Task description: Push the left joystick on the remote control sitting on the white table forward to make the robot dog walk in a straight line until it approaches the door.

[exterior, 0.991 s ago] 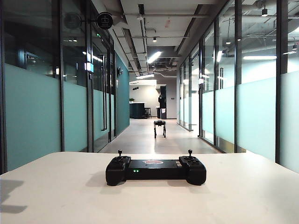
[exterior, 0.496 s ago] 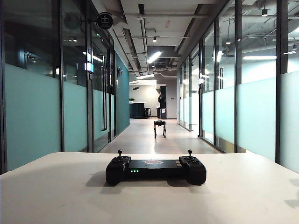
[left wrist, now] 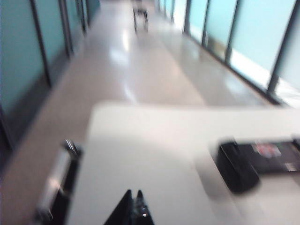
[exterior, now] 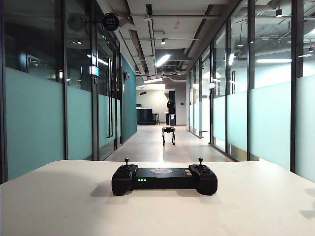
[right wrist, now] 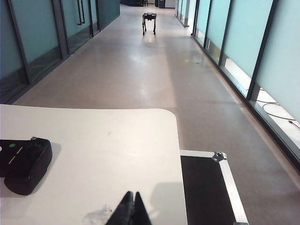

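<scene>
Gone from the near left of the white table (exterior: 59, 206) is the dark shadow seen a second ago; the remote control (exterior: 164, 179) and the robot dog (exterior: 168, 134) stand where they did. The left gripper (left wrist: 134, 210) hangs over the table's near left part with its jaws pressed together on nothing, the remote control (left wrist: 255, 161) lying well apart to its right. The right gripper (right wrist: 129, 208), jaws likewise closed and empty, hangs over the near right part, the remote control (right wrist: 22, 164) well off to its left. Neither touches the left joystick (exterior: 126, 161), which stands upright. Far down the corridor stands the robot dog (right wrist: 149, 21).
</scene>
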Action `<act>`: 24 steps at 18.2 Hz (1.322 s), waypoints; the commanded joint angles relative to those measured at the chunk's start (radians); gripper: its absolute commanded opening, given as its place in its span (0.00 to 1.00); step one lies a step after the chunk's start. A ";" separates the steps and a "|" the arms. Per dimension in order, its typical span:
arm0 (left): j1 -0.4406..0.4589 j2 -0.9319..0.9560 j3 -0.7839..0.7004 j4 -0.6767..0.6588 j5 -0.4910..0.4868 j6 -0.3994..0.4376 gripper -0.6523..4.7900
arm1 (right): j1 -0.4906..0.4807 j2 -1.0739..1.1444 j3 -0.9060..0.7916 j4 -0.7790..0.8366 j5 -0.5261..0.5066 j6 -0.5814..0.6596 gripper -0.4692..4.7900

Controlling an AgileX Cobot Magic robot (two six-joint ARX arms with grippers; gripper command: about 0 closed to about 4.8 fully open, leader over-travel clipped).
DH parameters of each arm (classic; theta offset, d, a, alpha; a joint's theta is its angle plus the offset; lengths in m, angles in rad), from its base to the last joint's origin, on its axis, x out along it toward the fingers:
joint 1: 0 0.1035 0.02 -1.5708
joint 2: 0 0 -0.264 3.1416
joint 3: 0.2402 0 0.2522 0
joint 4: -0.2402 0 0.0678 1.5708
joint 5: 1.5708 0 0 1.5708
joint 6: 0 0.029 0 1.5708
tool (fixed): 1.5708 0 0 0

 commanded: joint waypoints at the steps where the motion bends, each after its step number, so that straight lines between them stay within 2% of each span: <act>1: 0.047 0.000 0.001 0.055 0.048 0.019 0.11 | 0.000 -0.003 -0.001 0.016 0.004 0.003 0.09; 5: 0.082 0.000 0.001 0.048 0.090 0.018 0.11 | 0.000 -0.003 -0.001 0.016 0.004 0.003 0.09; 24: 0.080 0.000 0.001 0.038 0.089 0.011 0.11 | 0.000 -0.003 -0.001 0.016 0.004 0.003 0.09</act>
